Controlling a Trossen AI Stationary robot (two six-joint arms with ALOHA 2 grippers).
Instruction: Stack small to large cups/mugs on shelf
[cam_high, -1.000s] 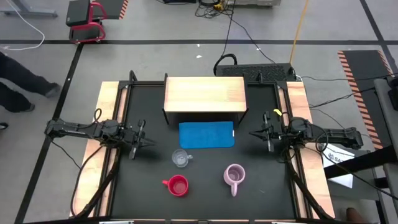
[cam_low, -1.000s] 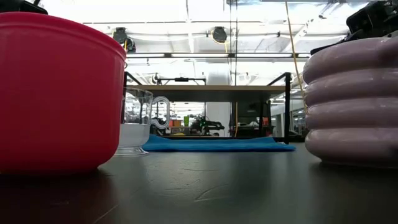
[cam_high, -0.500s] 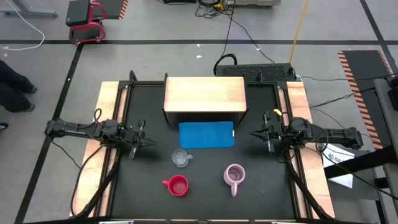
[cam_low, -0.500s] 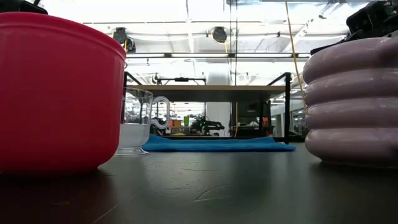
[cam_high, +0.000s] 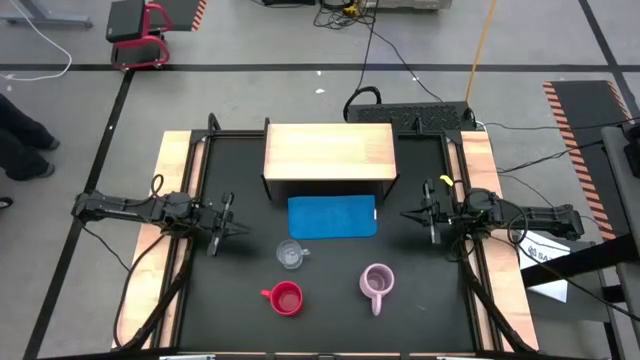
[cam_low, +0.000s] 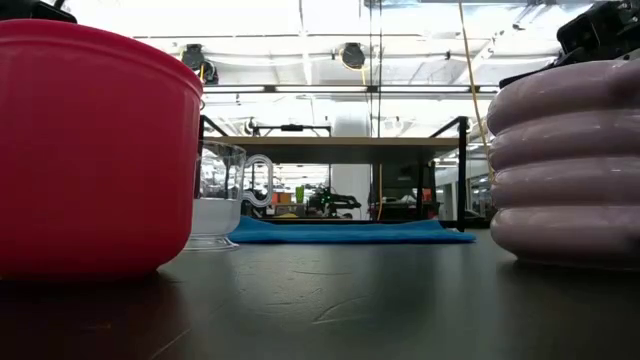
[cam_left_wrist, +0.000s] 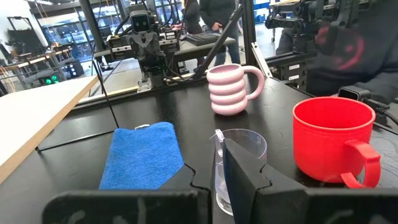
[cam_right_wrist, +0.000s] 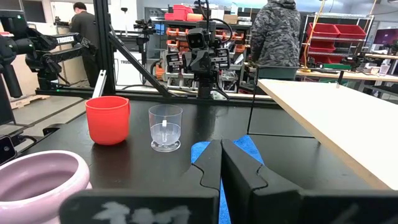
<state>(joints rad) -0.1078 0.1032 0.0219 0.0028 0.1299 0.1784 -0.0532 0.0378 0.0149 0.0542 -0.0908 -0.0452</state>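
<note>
Three cups stand upright on their bases on the black table, near its front: a small clear glass cup (cam_high: 291, 255), a red mug (cam_high: 285, 298) and a ribbed lilac mug (cam_high: 376, 283). The wooden shelf (cam_high: 329, 153) stands at the far middle, with a blue mat (cam_high: 332, 217) lying flat in front of it. My left gripper (cam_high: 226, 228) waits at the table's left, shut and empty. My right gripper (cam_high: 424, 214) waits at the right, shut and empty. The glass cup (cam_left_wrist: 239, 162), red mug (cam_left_wrist: 333, 140) and lilac mug (cam_left_wrist: 229, 89) also show in the left wrist view.
Wooden side boards (cam_high: 170, 200) run along both table sides under the arms. People stand in the room beyond the table, one in a camouflage jacket (cam_right_wrist: 275, 40). Bare black table lies between the cups and each gripper.
</note>
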